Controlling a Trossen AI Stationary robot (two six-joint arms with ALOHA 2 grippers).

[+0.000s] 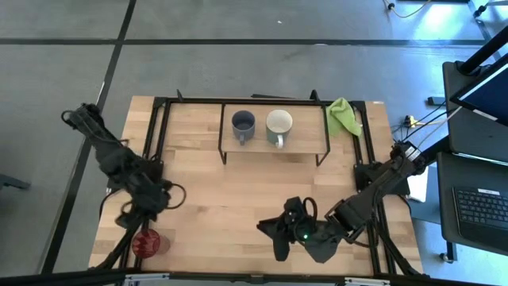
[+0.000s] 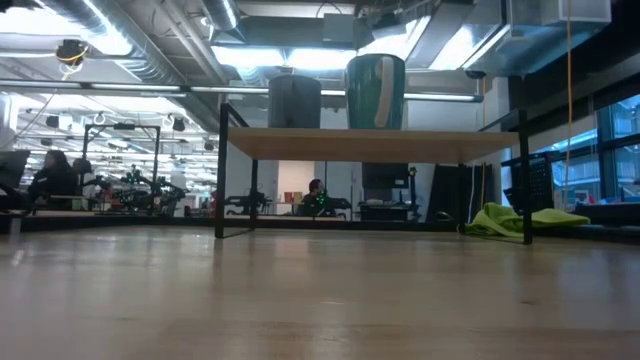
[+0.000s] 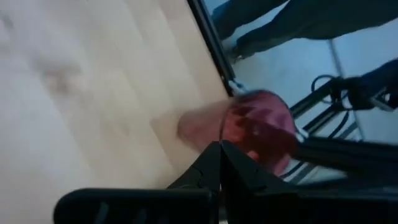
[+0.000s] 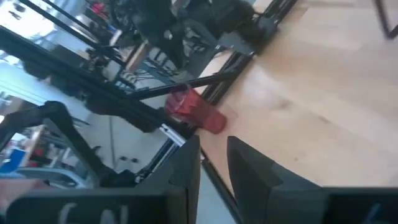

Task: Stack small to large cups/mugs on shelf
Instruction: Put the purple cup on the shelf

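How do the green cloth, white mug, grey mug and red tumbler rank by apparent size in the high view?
1. green cloth
2-4. white mug, grey mug and red tumbler: all look about alike from above, so no ranking.

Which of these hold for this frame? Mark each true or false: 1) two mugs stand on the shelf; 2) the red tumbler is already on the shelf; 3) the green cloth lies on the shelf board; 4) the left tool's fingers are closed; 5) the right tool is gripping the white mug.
1) True: the dark grey mug and the white mug stand side by side on the shelf.
2) False: the red tumbler is on the table near its front left corner.
3) False: the green cloth lies on the table beside the shelf.
4) True: the left tool is shut, empty, just short of the tumbler.
5) False: the right tool is open, holding nothing.
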